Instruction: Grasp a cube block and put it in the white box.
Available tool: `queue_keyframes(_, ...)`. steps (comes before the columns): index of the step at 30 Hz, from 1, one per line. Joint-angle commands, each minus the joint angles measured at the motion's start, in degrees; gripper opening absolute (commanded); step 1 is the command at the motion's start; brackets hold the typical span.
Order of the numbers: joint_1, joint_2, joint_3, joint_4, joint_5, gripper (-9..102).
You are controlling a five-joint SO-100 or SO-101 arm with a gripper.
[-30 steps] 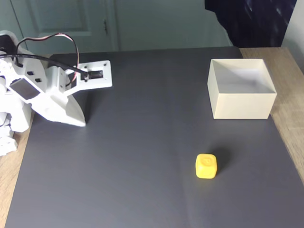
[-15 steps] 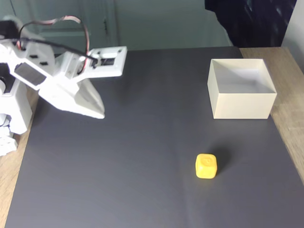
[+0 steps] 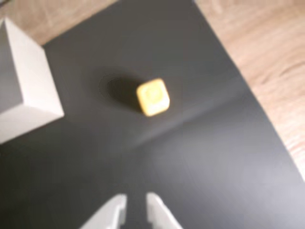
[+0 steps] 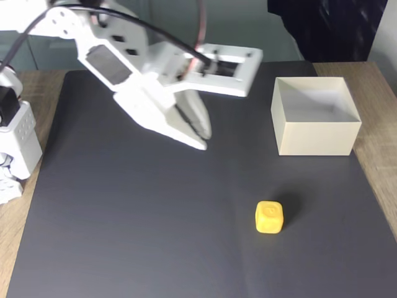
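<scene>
The yellow cube block (image 4: 269, 216) sits on the dark mat, right of centre in the fixed view and in front of the white box (image 4: 316, 139). My white gripper (image 4: 201, 141) hangs above the mat's middle, left of the box and well apart from the cube, pointing down. In the wrist view the cube block (image 3: 152, 97) lies ahead of my gripper (image 3: 136, 198), whose jaws stand almost together with a thin slit and nothing between them. A corner of the white box (image 3: 24, 90) shows at the left edge.
The dark mat (image 4: 124, 217) covers most of the wooden table (image 4: 378, 124). The arm's white base (image 4: 15, 149) stands at the left edge. A dark cloth (image 4: 329, 31) hangs behind the box.
The arm has swung up and to the right from its place near the base, out over the middle of the mat. Cube and box have not moved.
</scene>
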Motion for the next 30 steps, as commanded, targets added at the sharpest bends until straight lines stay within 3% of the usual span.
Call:
queue_keyframes(1, 1.7, -5.8, -8.3, -1.1, 0.6, 6)
queue_keyframes(18, 7.6, -38.0, -33.8, -3.1, 2.0, 13)
queue_keyframes(30, 4.1, -42.7, -34.8, -2.8, 0.4, 25)
